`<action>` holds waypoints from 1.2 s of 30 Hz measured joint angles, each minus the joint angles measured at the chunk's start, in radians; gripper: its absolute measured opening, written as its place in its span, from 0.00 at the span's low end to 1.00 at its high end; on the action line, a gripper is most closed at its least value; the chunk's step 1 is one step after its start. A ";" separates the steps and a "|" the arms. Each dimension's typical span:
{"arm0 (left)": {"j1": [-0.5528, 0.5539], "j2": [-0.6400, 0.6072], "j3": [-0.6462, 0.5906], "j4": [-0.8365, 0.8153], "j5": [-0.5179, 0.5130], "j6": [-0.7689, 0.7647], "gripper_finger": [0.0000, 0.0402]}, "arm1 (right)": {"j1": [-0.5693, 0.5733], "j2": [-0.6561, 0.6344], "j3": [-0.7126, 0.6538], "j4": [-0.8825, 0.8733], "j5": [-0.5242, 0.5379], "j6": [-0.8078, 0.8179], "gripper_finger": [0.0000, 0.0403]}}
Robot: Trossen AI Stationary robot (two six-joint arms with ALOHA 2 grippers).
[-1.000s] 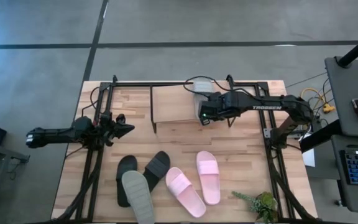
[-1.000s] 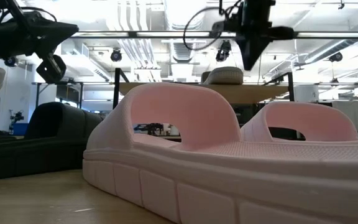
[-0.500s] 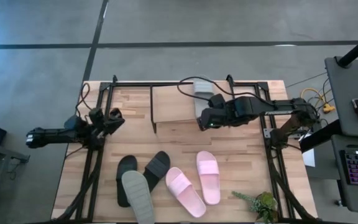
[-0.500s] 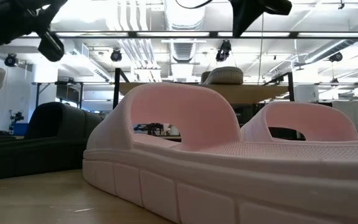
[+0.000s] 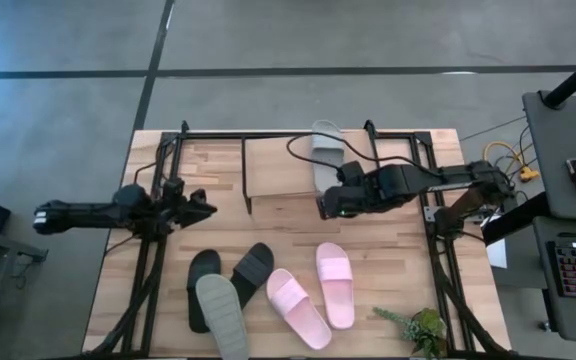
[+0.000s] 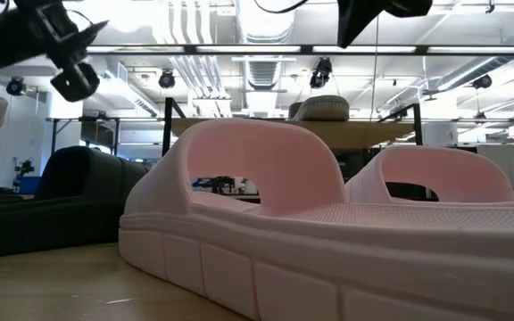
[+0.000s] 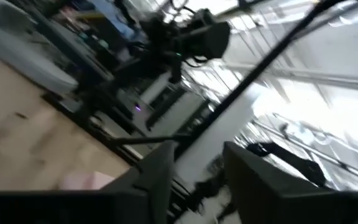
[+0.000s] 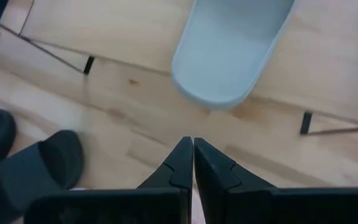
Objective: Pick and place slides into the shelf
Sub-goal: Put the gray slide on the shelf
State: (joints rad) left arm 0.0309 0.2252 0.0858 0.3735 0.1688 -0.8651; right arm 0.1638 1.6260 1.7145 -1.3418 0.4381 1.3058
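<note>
Slides on the bench decide our next move. Our left pincer [image 5: 200, 208] hovers with its fingers parted and nothing between them; the black pair [image 5: 230, 280] and the loose grey-green slide [image 5: 221, 316] lie just toward the bench's front from it, long axes running roughly front to back. Farther right the pink pair [image 5: 318, 290] lies front of our right pincer [image 5: 325, 207], which is closed and empty. Behind that pincer, 1 grey-green slide [image 5: 327, 152] already rests on the shelf [image 5: 273, 170]. We judge each arm nearer its own side's pair.
</note>
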 joint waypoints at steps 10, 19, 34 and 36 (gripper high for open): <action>-0.069 0.126 0.297 -0.454 0.031 0.008 0.23 | 0.072 0.000 0.000 -0.004 -0.031 0.008 0.02; -0.331 0.370 0.554 -0.671 -0.090 -0.085 0.21 | 0.134 -0.030 0.000 -0.059 -0.018 -0.048 0.02; -1.103 0.912 0.674 -0.647 -0.885 -0.907 0.21 | 0.211 -0.084 -0.003 -0.189 0.047 -0.166 0.02; -1.176 0.999 0.677 -0.630 -1.005 -1.062 0.21 | 0.211 -0.096 -0.005 -0.188 0.073 -0.197 0.02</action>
State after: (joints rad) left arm -1.1449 1.2244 0.7625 -0.2564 -0.8363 -1.9271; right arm 0.3748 1.5300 1.7095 -1.5293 0.5106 1.1088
